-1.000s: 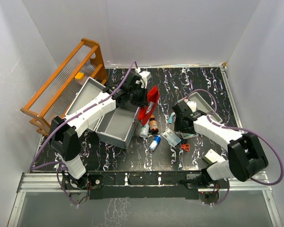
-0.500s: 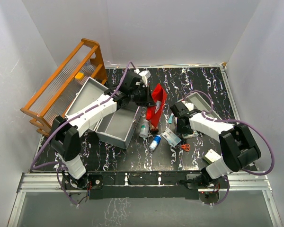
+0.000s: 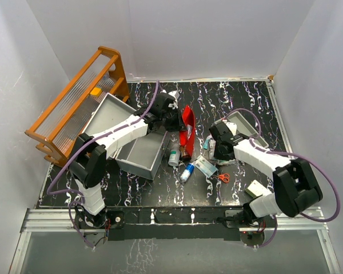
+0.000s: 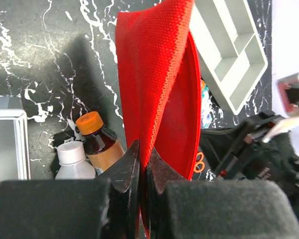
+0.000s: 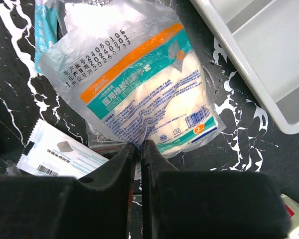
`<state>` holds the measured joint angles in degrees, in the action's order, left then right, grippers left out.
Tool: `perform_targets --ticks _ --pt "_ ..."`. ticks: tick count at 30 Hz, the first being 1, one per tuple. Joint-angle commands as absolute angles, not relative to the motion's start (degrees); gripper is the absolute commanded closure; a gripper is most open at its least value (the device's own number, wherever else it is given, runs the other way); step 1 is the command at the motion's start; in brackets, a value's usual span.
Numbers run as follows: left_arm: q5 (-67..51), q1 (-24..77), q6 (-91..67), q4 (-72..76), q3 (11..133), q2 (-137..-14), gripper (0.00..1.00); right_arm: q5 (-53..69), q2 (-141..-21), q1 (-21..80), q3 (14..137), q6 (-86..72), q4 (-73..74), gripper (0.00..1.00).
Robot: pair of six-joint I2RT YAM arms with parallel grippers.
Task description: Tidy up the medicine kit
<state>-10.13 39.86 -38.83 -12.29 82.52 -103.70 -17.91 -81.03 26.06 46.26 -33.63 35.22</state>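
Note:
A red fabric pouch (image 3: 186, 121) hangs upright above the table's middle, its mouth gaping, with my left gripper (image 3: 172, 117) shut on one wall of it. In the left wrist view the pouch (image 4: 154, 74) rises from between the closed jaws of the left gripper (image 4: 143, 152). My right gripper (image 5: 138, 145) is shut on the lower edge of a clear packet of white gloves (image 5: 139, 79) with teal and orange print. That packet lies on the black marbled table, and the top view puts the right gripper (image 3: 213, 149) right of the pouch.
Below the pouch lie a brown bottle (image 3: 186, 151), a white bottle (image 3: 174, 158) and a small blue one (image 3: 187, 172). Flat sachets (image 3: 206, 166), orange scissors (image 3: 224, 177) and a small box (image 3: 255, 188) lie nearby. There is a grey bin (image 3: 140, 151), a divided tray (image 3: 244, 123) and a wooden rack (image 3: 74, 103).
The right gripper's jaws have closed onto the glove packet. The left gripper has shifted a little with the red pouch, which now hangs more upright.

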Motion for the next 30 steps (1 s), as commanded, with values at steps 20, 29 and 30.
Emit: perform_targets --ticks 20,29,30 --pt "-9.8 40.2 -34.5 -5.6 75.1 -99.5 1.00 -12.2 -66.2 25.7 53.6 -38.1 33.5 1.00" --pt "-9.7 40.4 -35.8 -2.3 72.9 -96.6 1.00 3.1 -62.9 25.8 57.6 -45.8 23.3 1.00" --pt "-9.8 40.5 -35.8 -2.2 72.8 -96.5 1.00 4.0 -62.7 25.7 58.0 -46.6 21.4 1.00"
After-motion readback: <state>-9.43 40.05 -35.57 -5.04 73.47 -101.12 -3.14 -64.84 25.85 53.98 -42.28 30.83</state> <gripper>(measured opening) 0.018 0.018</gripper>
